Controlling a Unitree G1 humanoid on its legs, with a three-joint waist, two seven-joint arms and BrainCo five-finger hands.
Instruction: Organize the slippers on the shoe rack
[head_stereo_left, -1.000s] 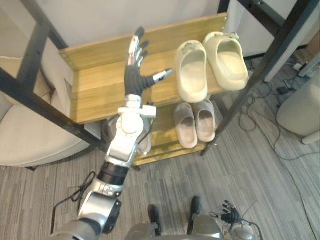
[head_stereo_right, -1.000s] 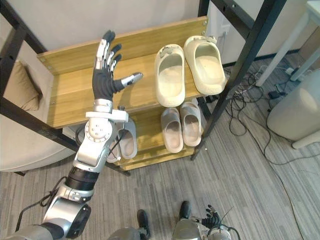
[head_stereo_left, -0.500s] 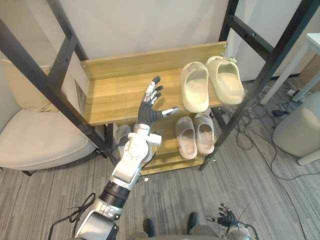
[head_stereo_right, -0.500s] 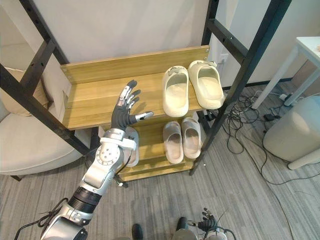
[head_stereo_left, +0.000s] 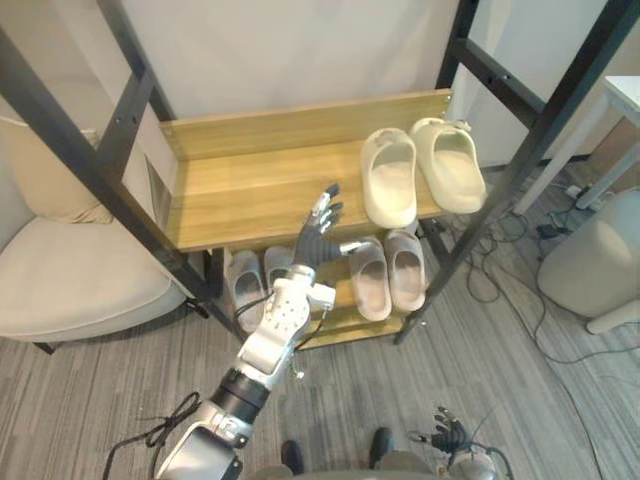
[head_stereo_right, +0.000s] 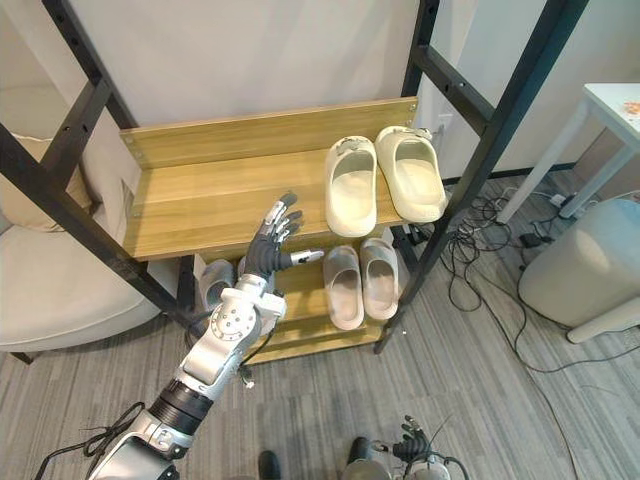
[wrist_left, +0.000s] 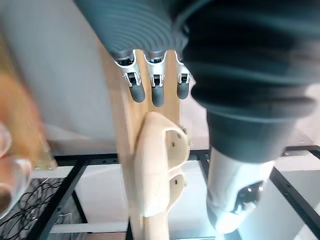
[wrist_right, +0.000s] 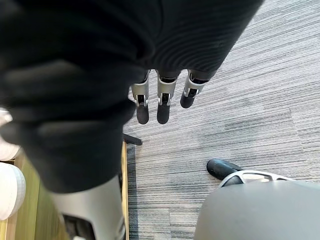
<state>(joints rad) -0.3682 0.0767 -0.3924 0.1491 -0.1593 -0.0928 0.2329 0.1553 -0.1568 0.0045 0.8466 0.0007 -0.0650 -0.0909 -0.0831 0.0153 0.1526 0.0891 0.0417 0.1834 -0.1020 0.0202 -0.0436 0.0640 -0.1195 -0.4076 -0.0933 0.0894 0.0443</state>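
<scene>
A cream pair of slippers (head_stereo_left: 415, 175) lies side by side at the right end of the rack's upper wooden shelf (head_stereo_left: 240, 185). On the lower shelf sit a beige pair (head_stereo_left: 388, 272) to the right and a grey pair (head_stereo_left: 255, 285) to the left. My left hand (head_stereo_left: 320, 235) is open and holds nothing, its fingers spread in front of the upper shelf's front edge, left of the cream pair. In the left wrist view its fingers (wrist_left: 156, 90) point toward the cream slippers (wrist_left: 160, 165). My right hand (head_stereo_left: 447, 437) hangs open low over the carpet, its fingers (wrist_right: 160, 107) straight.
Black slanted frame posts (head_stereo_left: 520, 150) flank the rack. A beige cushioned chair (head_stereo_left: 70, 270) stands at the left. A white rounded bin (head_stereo_left: 595, 260) and loose cables (head_stereo_left: 500, 250) are on the carpet at the right.
My left arm has drawn back and down from over the upper shelf to its front edge. The camera has shifted back. The slippers have stayed put.
</scene>
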